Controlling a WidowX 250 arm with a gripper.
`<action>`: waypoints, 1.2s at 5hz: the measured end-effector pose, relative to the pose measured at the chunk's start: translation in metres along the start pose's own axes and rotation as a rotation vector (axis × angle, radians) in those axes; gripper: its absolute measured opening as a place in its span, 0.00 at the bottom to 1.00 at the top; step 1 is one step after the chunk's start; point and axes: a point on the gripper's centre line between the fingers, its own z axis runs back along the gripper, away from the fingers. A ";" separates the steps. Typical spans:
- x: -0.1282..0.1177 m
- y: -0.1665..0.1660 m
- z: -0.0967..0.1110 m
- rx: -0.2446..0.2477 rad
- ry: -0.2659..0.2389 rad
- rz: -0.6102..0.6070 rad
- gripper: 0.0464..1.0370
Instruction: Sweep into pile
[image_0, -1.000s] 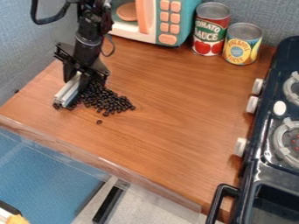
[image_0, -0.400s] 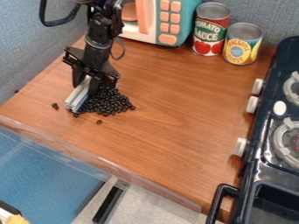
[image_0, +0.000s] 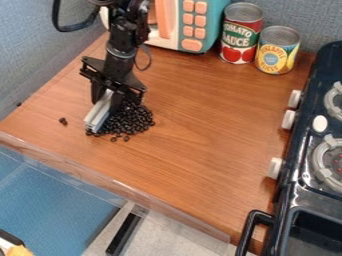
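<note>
The jaws (image_0: 109, 98) pinch what looks like a pale, straight bar (image_0: 98, 113); beside them, small dark beans (image_0: 137, 120) lie heaped on the wood-grained tabletop (image_0: 200, 130). A red-labelled tin (image_0: 242, 32) stands well apart.

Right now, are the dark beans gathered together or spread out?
Mostly gathered: the beans form one dense heap, though a small clump lies apart from it.

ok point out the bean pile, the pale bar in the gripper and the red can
Bean pile (image_0: 138, 119): camera view, on the beans right of the bar
Pale bar (image_0: 99, 111): camera view, midway along its length
Red can (image_0: 241, 36): camera view, on the front of its label
</note>
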 end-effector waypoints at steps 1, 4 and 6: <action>-0.001 -0.008 0.002 -0.022 0.007 0.010 0.34; -0.001 -0.025 0.009 -0.068 0.016 0.007 0.34; 0.015 -0.021 0.028 -0.124 0.002 0.004 0.34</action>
